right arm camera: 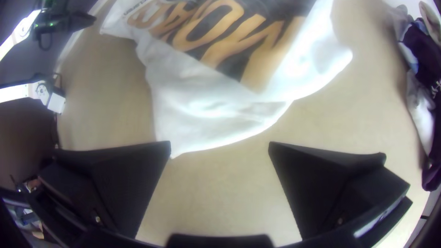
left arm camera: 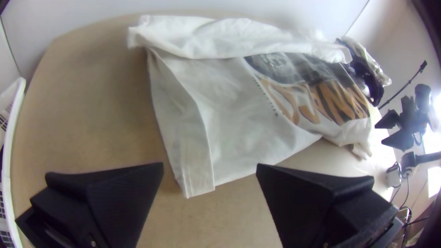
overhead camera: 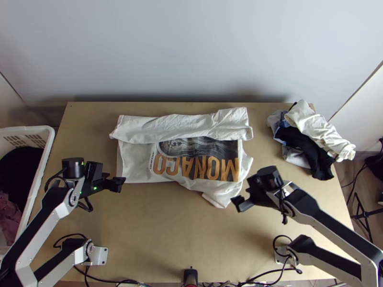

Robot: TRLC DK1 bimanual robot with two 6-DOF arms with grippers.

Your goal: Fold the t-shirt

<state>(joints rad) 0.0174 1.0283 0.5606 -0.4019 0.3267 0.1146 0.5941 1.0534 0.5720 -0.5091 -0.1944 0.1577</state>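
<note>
A white T-shirt (overhead camera: 136, 165) with orange lettering and a dark printed picture lies across the upper middle of the frame, spread on a light wooden table (overhead camera: 158, 234). A long band of its cloth is turned over along the upper side, covering part of the print, while the lower right side lies uneven and runs out to a pointed corner.

At center left, the black left gripper (overhead camera: 117, 183) hangs near the shirt's lower left corner, its fingers wide apart with no cloth between the tips. Right of center, the black right gripper (overhead camera: 238, 202) is poised near the pointed lower right corner, its fingers also wide apart and gripping nothing.

At upper right, a loose heap of clothing, with a cream-white garment (overhead camera: 313, 126) lying partly over a black one (overhead camera: 306, 143) and grey and blue cloth (overhead camera: 274, 120) beside them, rests at the table's edge. A white plastic basket (overhead camera: 44, 143) holding dark cloth (overhead camera: 19, 165) and pink cloth (overhead camera: 8, 215) stands along the left edge of the frame.
</note>
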